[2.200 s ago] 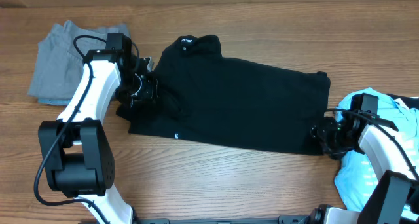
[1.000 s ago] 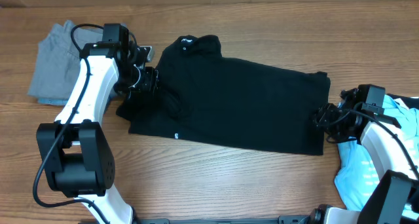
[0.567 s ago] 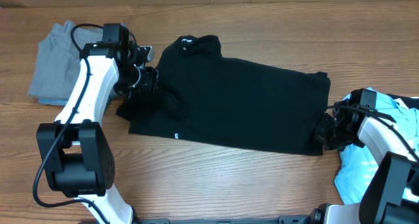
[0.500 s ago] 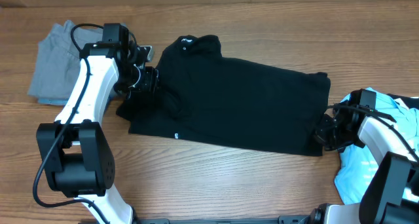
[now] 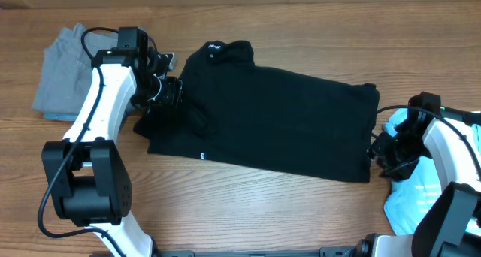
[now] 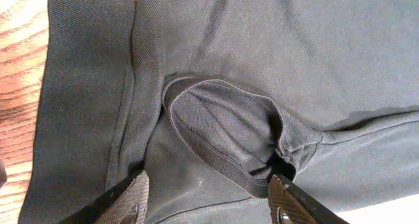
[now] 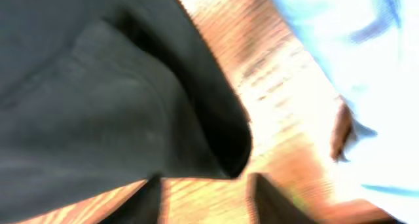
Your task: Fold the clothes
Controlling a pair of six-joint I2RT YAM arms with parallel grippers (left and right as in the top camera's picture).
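Since the earlier overhead frames the right gripper [image 5: 385, 149] has slid off the shirt's right edge, toward the near side and outward, while the left arm has moved slightly toward the far side. The large black soft-fabric shirt [image 5: 270, 114] lies spread flat on the brown wood-grain table [image 5: 263, 212], its long axis running across from left to right and dipping slightly nearer at the right end. Its collar is at the far left and its hem is at the right. The right gripper now sits just beside the hem's near corner, so the shirt lies to its left. The right wrist view is blurred, but the fingers look parted with only bare wood between them and nothing held. The left gripper [image 6: 208, 199] hovers over the rumpled sleeve opening at the shirt's left end, jaws well apart and empty, straddling the fold. A crumpled light-blue tee [image 5: 421, 204] lies under the right arm, and a folded grey garment [image 5: 64, 77] rests at the far left. Each arm is nearest its own end of the shirt.
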